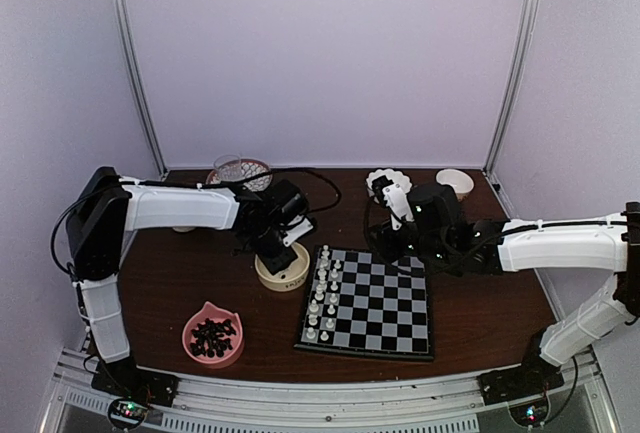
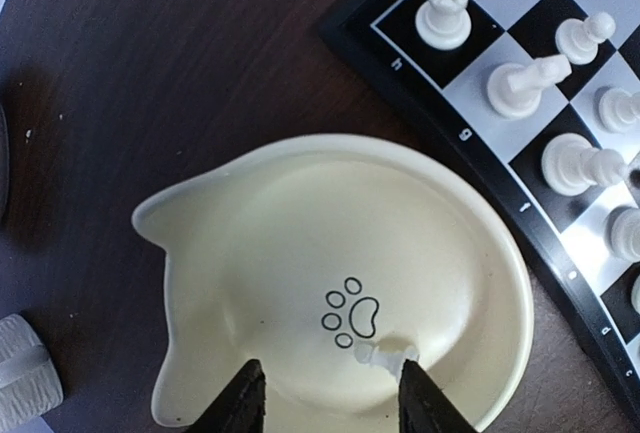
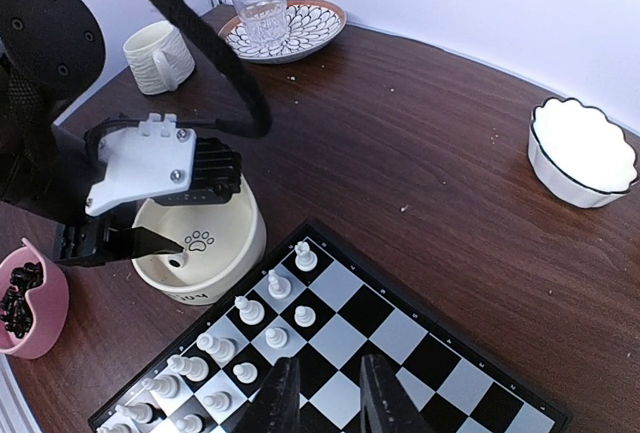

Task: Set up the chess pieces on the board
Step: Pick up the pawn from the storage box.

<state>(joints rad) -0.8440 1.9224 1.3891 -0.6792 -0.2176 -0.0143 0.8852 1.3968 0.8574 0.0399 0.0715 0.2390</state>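
The board (image 1: 385,308) lies at the table's front centre. White chess pieces (image 1: 322,298) stand upright in its two left columns; they also show in the right wrist view (image 3: 250,338) and the left wrist view (image 2: 520,88). My left gripper (image 2: 330,398) is open and reaches down into a cream paw-print bowl (image 2: 300,213). One white piece (image 2: 385,355) lies on its side in the bowl, just inside the right finger (image 2: 420,398). My right gripper (image 3: 330,398) is open and empty, hovering above the board's middle squares (image 3: 400,333).
A pink bowl of black pieces (image 1: 213,333) sits at the front left. At the back stand a patterned plate with a glass (image 1: 240,171), a white mug (image 3: 160,56) and two white bowls (image 1: 388,181) (image 1: 455,181). The cream bowl (image 1: 283,268) touches the board's left edge.
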